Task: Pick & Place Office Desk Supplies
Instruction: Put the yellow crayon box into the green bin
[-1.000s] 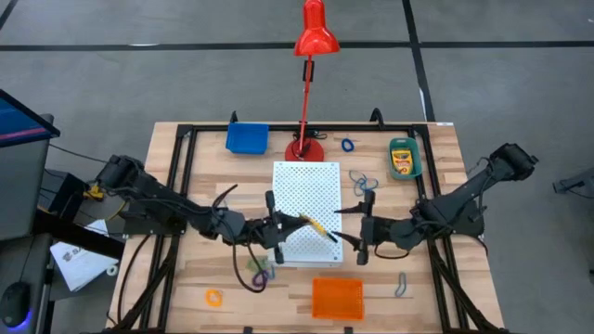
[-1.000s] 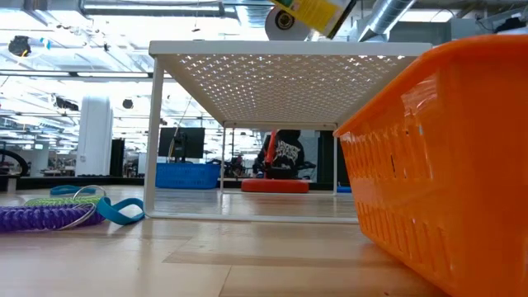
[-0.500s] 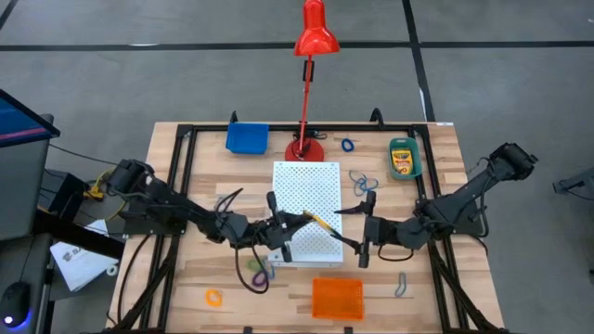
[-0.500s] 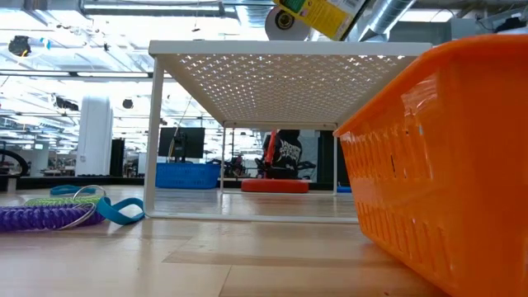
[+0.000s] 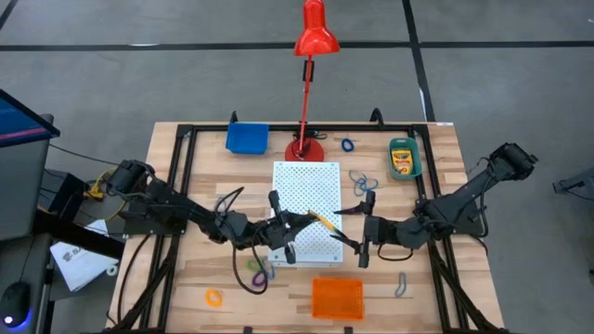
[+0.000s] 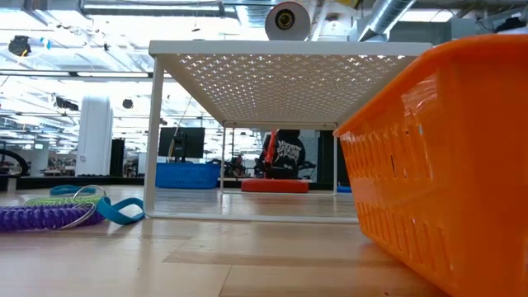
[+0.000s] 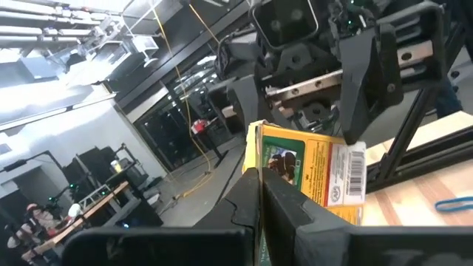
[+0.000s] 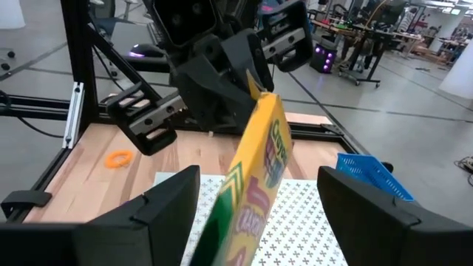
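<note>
Your left gripper (image 5: 299,220) clamps the crayon box (image 5: 320,223) above the white board (image 5: 306,190) — right gripper (image 5: 365,223) faces it, 2 fingers spread.

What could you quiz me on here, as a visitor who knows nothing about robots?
1. Pick one: what does the left gripper hold above the white perforated board?
A. a crayon box
B. a purple loop
C. nothing
2. True or false: a second crayon box lies in the teal tray at the table's far right.
3. Fill the gap: the right gripper faces the held box with its fingers ____.

Key: 1 A; 2 true; 3 open.
</note>
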`<act>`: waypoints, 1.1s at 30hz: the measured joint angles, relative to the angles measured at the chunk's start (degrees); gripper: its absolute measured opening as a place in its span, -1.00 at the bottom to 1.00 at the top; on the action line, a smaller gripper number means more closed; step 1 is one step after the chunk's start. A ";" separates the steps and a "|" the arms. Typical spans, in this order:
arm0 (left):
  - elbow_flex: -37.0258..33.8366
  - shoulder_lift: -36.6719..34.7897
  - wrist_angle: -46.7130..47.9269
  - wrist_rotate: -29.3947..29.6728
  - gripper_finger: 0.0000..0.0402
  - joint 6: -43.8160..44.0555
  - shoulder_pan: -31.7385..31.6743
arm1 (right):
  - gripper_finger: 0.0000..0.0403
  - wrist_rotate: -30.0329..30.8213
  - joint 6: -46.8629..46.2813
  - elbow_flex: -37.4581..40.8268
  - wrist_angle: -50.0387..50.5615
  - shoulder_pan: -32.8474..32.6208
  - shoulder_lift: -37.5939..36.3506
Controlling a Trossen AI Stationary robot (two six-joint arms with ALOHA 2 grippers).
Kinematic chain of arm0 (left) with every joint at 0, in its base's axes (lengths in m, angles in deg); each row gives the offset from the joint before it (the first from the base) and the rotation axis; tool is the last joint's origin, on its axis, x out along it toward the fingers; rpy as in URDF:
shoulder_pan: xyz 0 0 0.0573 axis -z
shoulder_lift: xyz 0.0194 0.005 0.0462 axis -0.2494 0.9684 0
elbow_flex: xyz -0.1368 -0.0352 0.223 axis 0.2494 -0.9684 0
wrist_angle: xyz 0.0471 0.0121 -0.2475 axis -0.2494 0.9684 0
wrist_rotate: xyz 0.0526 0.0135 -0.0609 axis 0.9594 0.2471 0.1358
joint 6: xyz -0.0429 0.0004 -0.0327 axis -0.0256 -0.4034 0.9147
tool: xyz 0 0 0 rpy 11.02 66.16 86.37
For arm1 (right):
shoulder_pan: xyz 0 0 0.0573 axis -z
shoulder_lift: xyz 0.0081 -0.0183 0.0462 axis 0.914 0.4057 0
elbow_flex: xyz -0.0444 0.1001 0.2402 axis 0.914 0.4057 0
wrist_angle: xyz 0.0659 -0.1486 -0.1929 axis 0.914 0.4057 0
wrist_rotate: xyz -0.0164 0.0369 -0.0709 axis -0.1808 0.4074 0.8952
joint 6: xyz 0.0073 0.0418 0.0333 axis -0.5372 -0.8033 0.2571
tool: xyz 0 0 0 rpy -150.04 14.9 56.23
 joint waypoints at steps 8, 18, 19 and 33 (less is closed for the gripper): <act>0.03 0.00 -1.12 -2.73 -1.00 0.24 0.00 | 0.35 -0.02 0.00 0.00 0.30 0.30 0.00; 0.03 0.00 -2.67 -4.69 -1.00 0.42 1.07 | 0.35 0.00 -0.04 -0.02 2.21 2.53 0.04; 0.03 0.00 -2.67 -4.70 -1.00 0.43 1.07 | 0.35 0.02 -0.04 -0.02 2.21 2.64 0.04; 0.03 -0.04 -2.08 -4.75 -1.00 1.60 1.07 | -0.10 -0.21 -0.39 0.00 2.08 1.83 0.04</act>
